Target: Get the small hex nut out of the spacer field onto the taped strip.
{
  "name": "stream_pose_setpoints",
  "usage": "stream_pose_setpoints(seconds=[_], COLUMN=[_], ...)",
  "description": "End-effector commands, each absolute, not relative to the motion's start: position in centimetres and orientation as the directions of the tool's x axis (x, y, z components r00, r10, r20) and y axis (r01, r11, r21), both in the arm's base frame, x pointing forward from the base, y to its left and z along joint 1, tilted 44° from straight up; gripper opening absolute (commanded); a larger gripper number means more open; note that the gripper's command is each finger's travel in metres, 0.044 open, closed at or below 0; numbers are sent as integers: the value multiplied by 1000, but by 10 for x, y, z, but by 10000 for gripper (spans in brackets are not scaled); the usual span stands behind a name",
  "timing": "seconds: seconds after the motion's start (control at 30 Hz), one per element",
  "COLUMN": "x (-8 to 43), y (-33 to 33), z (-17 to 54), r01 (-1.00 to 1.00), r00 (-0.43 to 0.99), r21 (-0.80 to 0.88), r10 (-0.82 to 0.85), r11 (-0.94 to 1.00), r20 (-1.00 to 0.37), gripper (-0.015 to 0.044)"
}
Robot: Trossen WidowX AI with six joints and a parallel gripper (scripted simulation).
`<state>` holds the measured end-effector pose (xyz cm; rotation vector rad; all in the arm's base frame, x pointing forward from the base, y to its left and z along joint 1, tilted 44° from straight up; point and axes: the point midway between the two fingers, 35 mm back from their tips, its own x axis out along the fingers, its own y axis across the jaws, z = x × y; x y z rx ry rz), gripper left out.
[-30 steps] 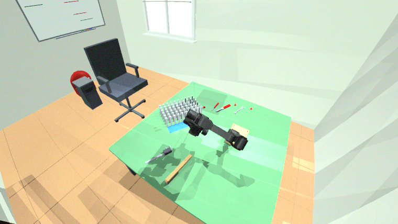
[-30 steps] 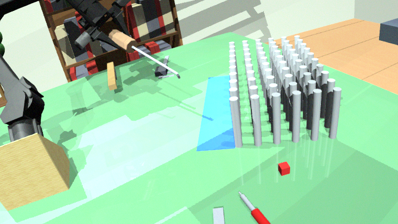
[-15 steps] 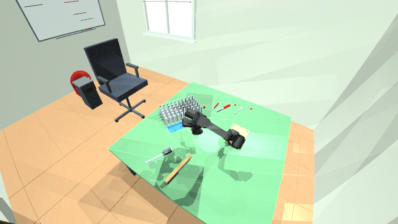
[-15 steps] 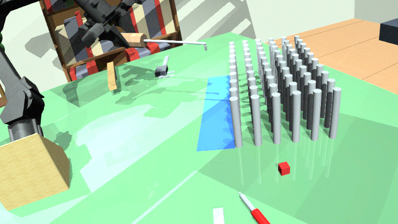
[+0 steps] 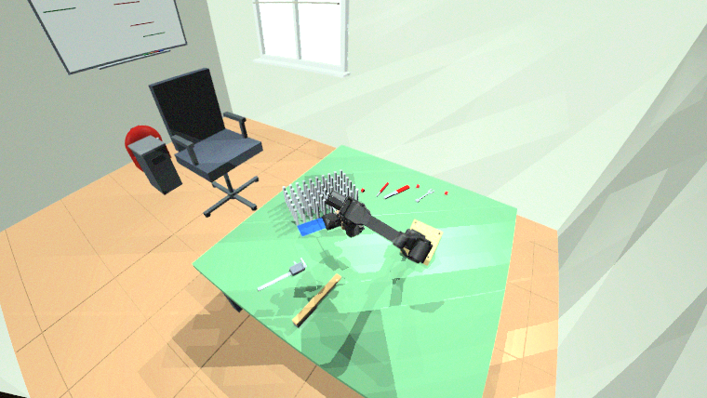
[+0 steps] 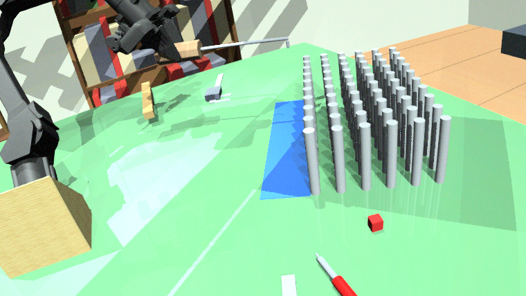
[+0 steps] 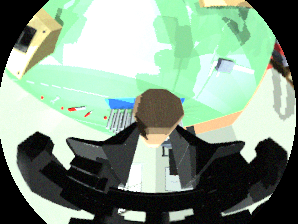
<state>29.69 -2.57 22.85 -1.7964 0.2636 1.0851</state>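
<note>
My gripper (image 6: 176,54) (image 7: 154,123) is shut on the wooden handle of a hook tool (image 6: 189,49) (image 7: 159,112). In the exterior view the tool's thin metal shaft reaches right, nearly level, to a short downturned tip (image 6: 287,43). The tool is up in the air, clear of the spacers in that view. The standing metal spacers (image 6: 390,154) are upright in rows. The blue taped strip (image 6: 281,154) (image 5: 310,227) lies along their front edge, and no nut is visible on the part that shows. The hex nut cannot be made out among the spacers.
A caliper (image 5: 297,268) (image 6: 213,93) and a wooden bar (image 5: 316,300) (image 6: 147,101) lie on the table. A red-handled screwdriver (image 6: 344,285), a red-handled tool (image 5: 402,189), a wrench (image 5: 424,195) and small red cubes (image 6: 376,223) lie beyond the spacers' other side.
</note>
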Motion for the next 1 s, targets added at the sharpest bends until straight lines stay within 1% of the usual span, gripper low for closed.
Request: stream_pose_setpoints(seconds=[0.0,0.2,0.57,0.97], x=[298,306,324,326], y=[-28,-18,22,72], z=[229,216,171,125], r01=[-587,-589,-592,-586], r00=[583,579,575,585], r21=[-623,-619,-614,-627], r10=[265,264,262,267], r11=[-517,-520,-522,-513], r20=[-768,-772,-775,-766], gripper=[0,0,0,0])
